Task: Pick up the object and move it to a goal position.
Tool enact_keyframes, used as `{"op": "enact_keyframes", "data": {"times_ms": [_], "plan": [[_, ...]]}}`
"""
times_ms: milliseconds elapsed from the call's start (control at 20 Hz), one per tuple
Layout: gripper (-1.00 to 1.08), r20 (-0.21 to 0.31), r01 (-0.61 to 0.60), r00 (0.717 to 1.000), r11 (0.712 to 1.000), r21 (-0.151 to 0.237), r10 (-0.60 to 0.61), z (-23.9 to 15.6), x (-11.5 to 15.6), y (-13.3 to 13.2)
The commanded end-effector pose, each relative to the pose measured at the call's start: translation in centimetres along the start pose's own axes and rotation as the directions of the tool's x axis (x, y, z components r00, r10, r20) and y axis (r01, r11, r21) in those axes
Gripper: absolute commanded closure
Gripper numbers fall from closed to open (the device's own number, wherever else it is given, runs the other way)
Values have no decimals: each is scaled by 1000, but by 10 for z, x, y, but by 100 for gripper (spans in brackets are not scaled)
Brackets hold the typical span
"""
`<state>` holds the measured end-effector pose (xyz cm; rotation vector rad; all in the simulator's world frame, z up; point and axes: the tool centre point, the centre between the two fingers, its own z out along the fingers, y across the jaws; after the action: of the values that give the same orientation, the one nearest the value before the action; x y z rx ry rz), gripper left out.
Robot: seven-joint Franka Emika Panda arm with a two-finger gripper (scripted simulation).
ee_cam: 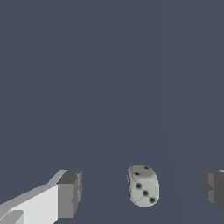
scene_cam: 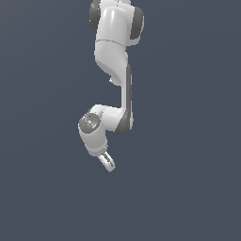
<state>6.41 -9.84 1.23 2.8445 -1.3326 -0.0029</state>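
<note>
The object (ee_cam: 143, 186) is a small pale grey-beige die with rounded corners and black pips. In the wrist view it sits between my two fingers, with a clear gap on each side. My gripper (ee_cam: 141, 192) is open, with one grey pad (ee_cam: 70, 192) on one side of the die and the other pad (ee_cam: 213, 191) at the frame's edge. In the exterior view the white arm hangs down from the top and the gripper (scene_cam: 109, 164) points down toward the exterior view's right. I cannot make out the die there.
A plain dark blue-grey surface (scene_cam: 188, 141) fills both views. No other objects, edges or goal marker show.
</note>
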Motion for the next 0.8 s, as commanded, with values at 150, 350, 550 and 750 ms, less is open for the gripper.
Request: {"op": "enact_keyframes", "data": {"times_ms": [150,350,550,750], "plan": [[108,-1,0,1000,1000,1,0,4,1,-1],[108,-1,0,1000,1000,1,0,4,1,-1],[108,-1,0,1000,1000,1,0,4,1,-1],[108,-1,0,1000,1000,2,0,3,0,-2]]}}
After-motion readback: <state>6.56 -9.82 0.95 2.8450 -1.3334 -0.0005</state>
